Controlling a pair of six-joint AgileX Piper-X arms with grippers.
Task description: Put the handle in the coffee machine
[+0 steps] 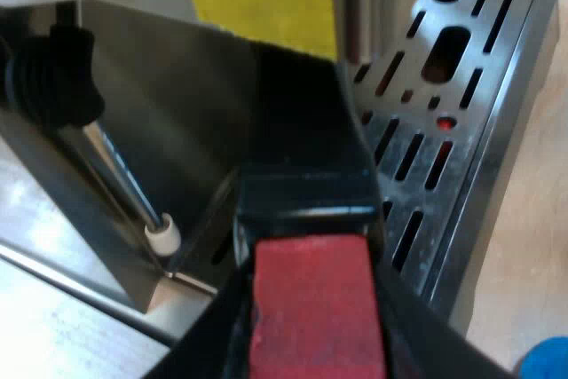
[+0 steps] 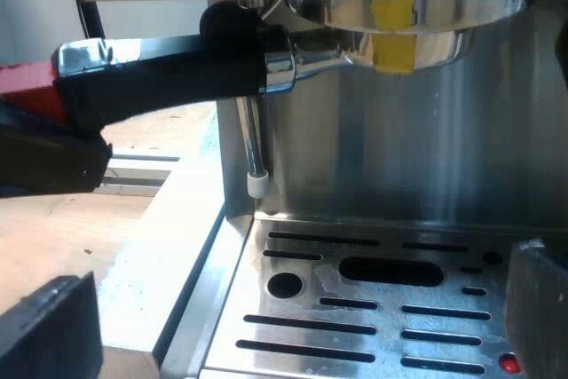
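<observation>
Here the holder lies level, head under the espresso machine, red end gripped by jaws of the left gripper; the right gripper, jaws apart, sits lower.

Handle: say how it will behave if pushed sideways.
The handle looks stiff, a solid dark bar with a metal collar, so it should turn, not bend. Its metal head likely makes it front-heavy. The glossy surface might slip in the left hand.
</observation>
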